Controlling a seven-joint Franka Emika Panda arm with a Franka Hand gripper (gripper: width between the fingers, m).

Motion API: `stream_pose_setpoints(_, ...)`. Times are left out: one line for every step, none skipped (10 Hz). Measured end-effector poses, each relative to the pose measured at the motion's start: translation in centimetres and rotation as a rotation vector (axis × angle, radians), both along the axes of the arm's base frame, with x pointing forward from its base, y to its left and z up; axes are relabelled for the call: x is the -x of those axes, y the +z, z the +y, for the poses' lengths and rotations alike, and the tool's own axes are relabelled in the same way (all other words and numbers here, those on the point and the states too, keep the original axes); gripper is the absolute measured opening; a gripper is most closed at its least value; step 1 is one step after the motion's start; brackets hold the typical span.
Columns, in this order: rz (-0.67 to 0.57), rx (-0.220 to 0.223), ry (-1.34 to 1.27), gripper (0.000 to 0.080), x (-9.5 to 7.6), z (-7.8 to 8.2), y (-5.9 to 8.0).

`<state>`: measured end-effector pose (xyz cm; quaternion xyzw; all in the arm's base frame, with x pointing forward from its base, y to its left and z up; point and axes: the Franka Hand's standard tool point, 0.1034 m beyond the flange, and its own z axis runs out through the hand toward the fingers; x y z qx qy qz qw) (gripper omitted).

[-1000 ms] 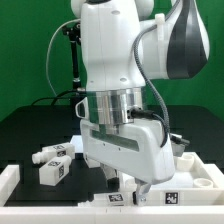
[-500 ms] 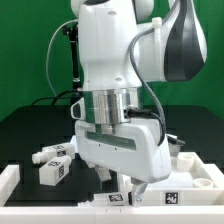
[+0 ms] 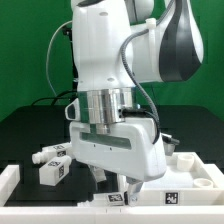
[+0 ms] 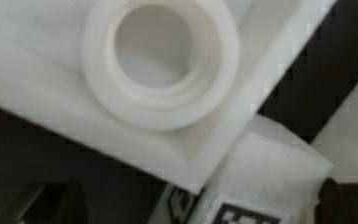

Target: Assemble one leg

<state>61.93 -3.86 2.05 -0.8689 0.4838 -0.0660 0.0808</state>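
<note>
White, matte and blocky, the leg (image 3: 50, 171) lies on the black table (image 3: 30, 125) at the exterior frame's lower left, with square tags on its faces. A second leg (image 3: 58, 153) sits just behind it. The end effector (image 3: 118, 182) hangs low at centre; it is open. The wrist view shows a smooth raised ring (image 4: 155, 60) on a flat white panel (image 4: 51, 100).

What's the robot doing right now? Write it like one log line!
arm: low over tray | jaws: open | two legs: lying loose, exterior view's left | socket: empty
</note>
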Motion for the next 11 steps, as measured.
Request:
stream_pose_setpoints(0.000,0.001,-0.003,0.0648,0.28,-0.26,-0.09)
stream_pose_setpoints(0.007,0.004,0.001,0.0648,0.76,-0.35,-0.43)
stream_pose_setpoints(0.011,0.008,0.002,0.0648,1.14,-0.52,-0.72)
stream_pose_setpoints(0.014,0.009,0.001,0.0648,1.24,-0.68,-0.82)
stream_pose_setpoints(0.014,0.009,-0.002,0.0648,1.25,-0.83,-0.83)
stream_pose_setpoints(0.014,0.009,0.000,0.0648,1.25,-0.74,-0.83)
stream_pose_setpoints(0.014,0.009,0.000,0.0606,1.25,-0.74,-0.83)
stream_pose_setpoints(0.014,0.009,0.000,0.0457,1.25,-0.74,-0.83)
stream_pose_setpoints(0.014,0.009,0.000,0.0457,1.25,-0.74,-0.83)
stream_pose_setpoints(0.014,0.009,0.000,0.0288,1.25,-0.74,-0.83)
stream_pose_setpoints(0.014,0.009,0.000,0.0284,1.25,-0.74,-0.83)
